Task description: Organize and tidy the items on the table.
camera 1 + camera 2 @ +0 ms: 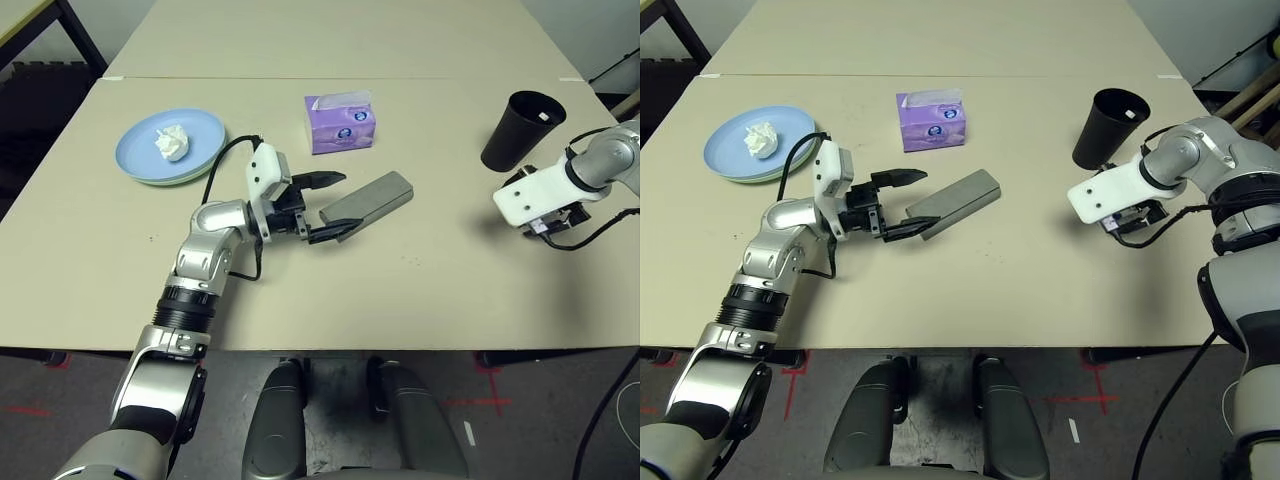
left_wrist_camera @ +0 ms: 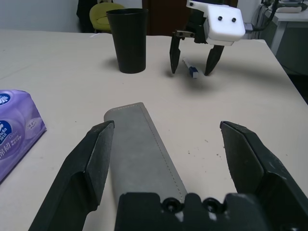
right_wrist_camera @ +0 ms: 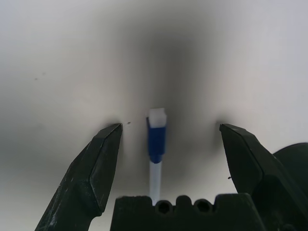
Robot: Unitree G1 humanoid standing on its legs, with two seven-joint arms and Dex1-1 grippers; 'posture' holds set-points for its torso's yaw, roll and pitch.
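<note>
A grey glasses case (image 1: 372, 199) lies at the table's middle. My left gripper (image 1: 335, 207) stands open around its near end; in the left wrist view the case (image 2: 139, 144) runs beside one finger (image 2: 91, 159), with bare table on its other side. To the right, my right gripper (image 3: 169, 127) hangs open over the blue-and-white pen (image 3: 156, 139), fingers on either side of it. The left wrist view also has that right gripper (image 2: 192, 72) straddling the pen (image 2: 191, 70). A white tissue wad (image 1: 172, 142) sits on the pale blue plate (image 1: 140, 155), with a green rim (image 1: 160, 183) beneath it.
A purple tissue pack (image 1: 341, 122) stands behind the case. A black cup (image 1: 520, 130) stands upright just beyond my right wrist. The beige table (image 1: 400, 290) has bare surface in front of the case and between the two arms.
</note>
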